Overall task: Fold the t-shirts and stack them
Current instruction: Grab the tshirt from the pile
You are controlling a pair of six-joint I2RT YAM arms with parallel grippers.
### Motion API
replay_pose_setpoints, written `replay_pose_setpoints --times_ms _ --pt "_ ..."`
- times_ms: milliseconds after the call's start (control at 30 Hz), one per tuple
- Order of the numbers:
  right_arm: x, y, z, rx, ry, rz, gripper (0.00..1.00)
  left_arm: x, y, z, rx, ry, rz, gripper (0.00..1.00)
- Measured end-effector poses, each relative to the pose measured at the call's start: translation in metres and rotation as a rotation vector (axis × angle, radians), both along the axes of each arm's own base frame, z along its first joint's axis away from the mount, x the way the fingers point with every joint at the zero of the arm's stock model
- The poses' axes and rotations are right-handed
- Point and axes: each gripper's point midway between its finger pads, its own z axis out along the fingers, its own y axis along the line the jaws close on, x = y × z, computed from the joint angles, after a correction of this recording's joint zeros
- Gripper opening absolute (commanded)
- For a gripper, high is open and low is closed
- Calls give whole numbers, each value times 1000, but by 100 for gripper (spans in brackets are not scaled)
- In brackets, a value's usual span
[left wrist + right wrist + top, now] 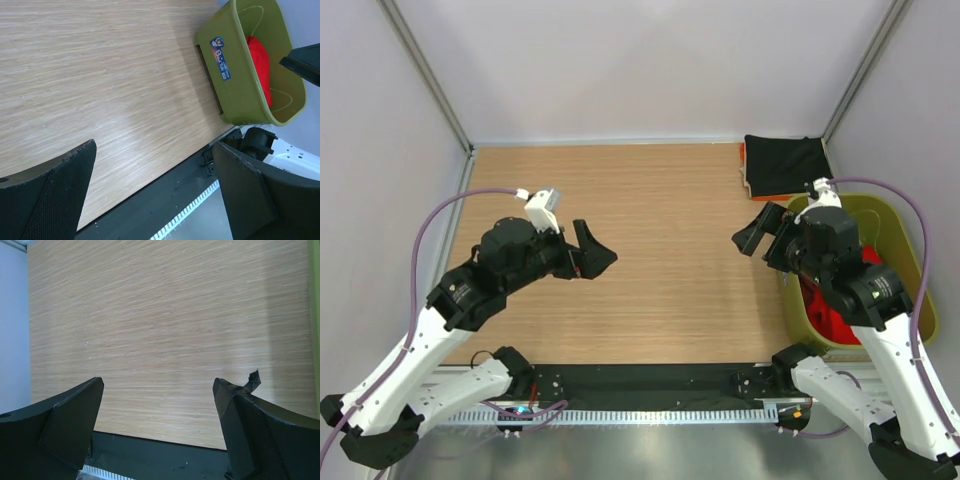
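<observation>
My left claw [595, 252] and right claw [752, 232] are wide open and empty, and grabbing the red t-shirt [825, 310] at lower right, I might drag the basket [910, 235].

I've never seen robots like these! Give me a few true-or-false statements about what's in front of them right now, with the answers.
1. The red shirt lies inside the green basket. True.
2. The left fingers and right fingers grip cloth. False: both pairs stand open and hold nothing.
3. A black shirt lies in the far right corner. True.
4. The basket stands on the left side. False: it stands on the right.
</observation>
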Motion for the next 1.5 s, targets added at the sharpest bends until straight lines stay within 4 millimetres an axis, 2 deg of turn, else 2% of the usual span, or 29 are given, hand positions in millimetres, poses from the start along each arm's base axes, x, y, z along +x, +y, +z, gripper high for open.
replay_pose_setpoints --times_ms 233,333,433,567,633,667,733,867,967,1067,1200,1433,1500 --pt "0 -10 6 -15 -30 -44 99 -1 -1 -6 7 15 -7 100" --pt "4 -27 3 -76 -20 -124 98 -1 -1 -7 10 17 -6 100" --pt "14 -55 -1 -217 36 -260 98 -1 -2 -8 11 21 -9 100" --pt "38 -101 1 -460 95 -507 93 0 -10 -12 29 50 -45 100" --pt "45 -122 -7 -562 139 -598 89 5 -14 -13 52 60 -53 100" --pt "46 -139 -10 -598 168 -665 80 6 -16 -15 63 64 -55 100" --pt "44 -167 -18 -633 221 -762 71 8 -17 -21 81 80 -53 100" --pt "20 -233 -46 -640 366 -974 70 7 -17 -32 92 115 -50 100" --pt "2 -263 -74 -618 466 -1072 69 6 -17 -44 99 149 -43 99" --pt "-5 -273 -113 -558 557 -1087 67 7 -16 -52 118 170 -35 98" --pt "-3 -276 -160 -487 649 -1064 64 12 -16 -59 154 193 -16 98" --pt "20 -274 -193 -399 621 -1032 54 16 -16 -60 159 198 7 97" --pt "21 -275 -200 -392 619 -1029 46 17 -16 -60 154 201 12 97"
